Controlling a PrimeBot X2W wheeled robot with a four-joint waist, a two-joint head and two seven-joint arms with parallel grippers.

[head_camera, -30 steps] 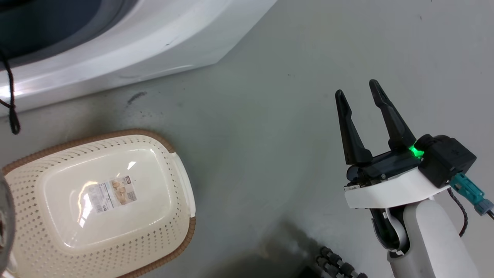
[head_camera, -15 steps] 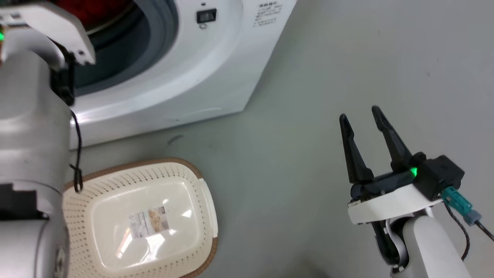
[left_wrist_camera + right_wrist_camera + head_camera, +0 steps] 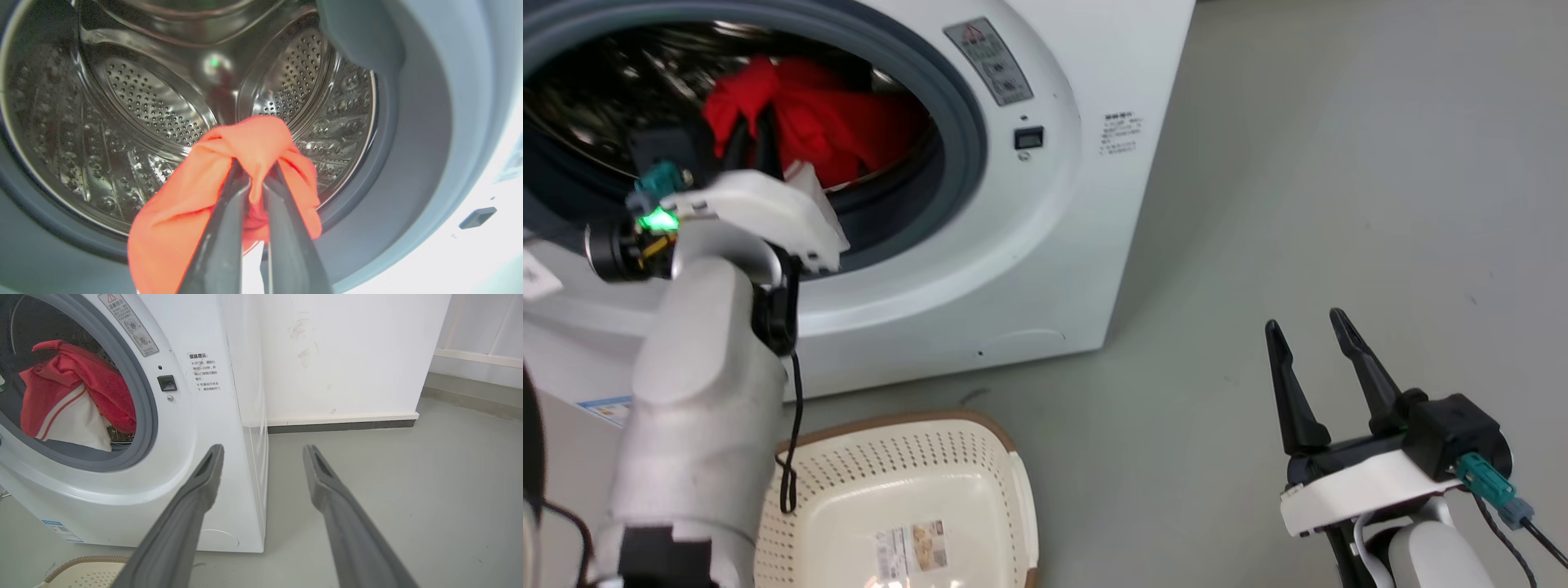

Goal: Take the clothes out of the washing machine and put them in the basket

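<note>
Left fingers [image 3: 222, 228] pinch the red garment [image 3: 249, 139] inside the washing machine drum [image 3: 143, 94].
The basket [image 3: 890, 420] at six o'clock shows no clothes yet; the right fingers [image 3: 1292, 400] hang spread at four o'clock.

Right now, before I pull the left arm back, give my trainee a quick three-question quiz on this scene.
1. True or false: the left gripper is shut on the red garment at the washing machine porthole.
2. The right gripper is: A open and empty; B shut and empty; C shut on fabric.
3. Fill in: the laundry basket stands on the ___ in front of the machine.
Key: 1 true; 2 A; 3 floor.
</note>
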